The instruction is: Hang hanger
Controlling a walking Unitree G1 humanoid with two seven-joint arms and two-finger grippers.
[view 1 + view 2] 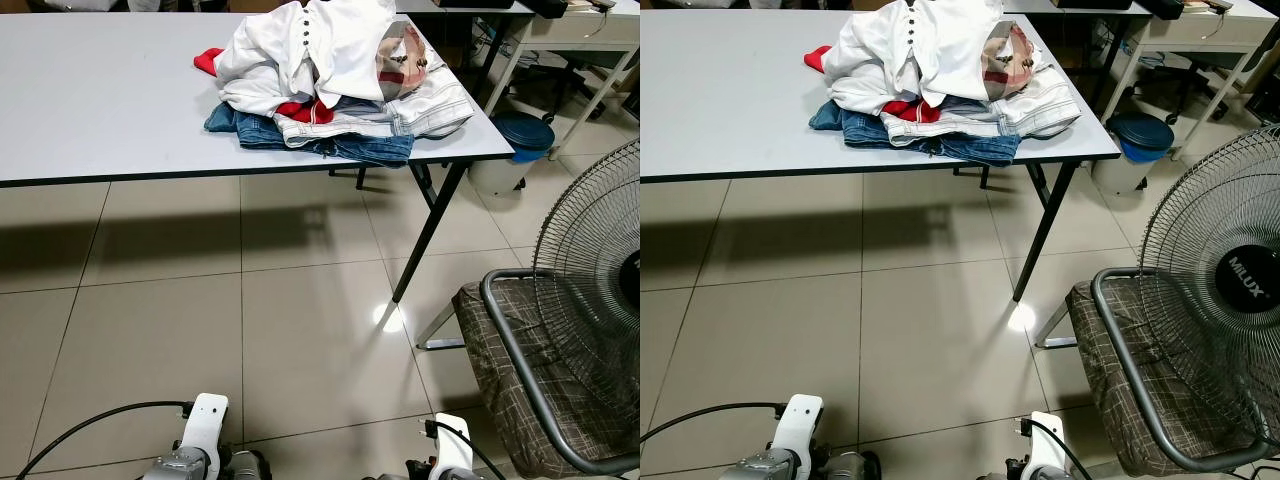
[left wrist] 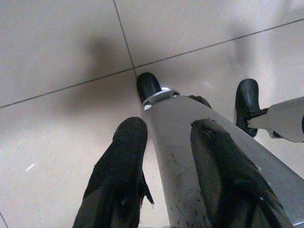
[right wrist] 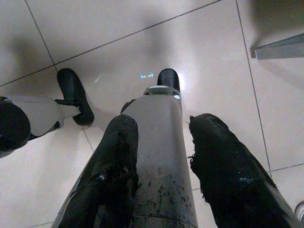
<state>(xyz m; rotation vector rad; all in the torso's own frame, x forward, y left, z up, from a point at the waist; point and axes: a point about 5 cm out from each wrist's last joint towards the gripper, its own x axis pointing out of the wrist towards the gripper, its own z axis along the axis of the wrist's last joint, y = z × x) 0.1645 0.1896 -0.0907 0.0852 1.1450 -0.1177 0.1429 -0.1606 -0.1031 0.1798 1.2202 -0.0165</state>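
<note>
Here, fan (image 1: 1230,290) badge perhaps "MILUX", clothes (image 1: 335,85)

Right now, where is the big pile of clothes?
The pile of clothes lies on the grey table, at its near right corner, ahead of the robot. The fan and the chair stand on the floor nearer, to the right.

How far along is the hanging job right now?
Nothing looks done: the pile of white, red and denim clothes lies heaped on the grey folding table, and I can make out no hanger. Nothing is in hand: the left gripper and right gripper hang open over the beige tiled floor. Finding, gripping and hanging a hanger all remain.
</note>
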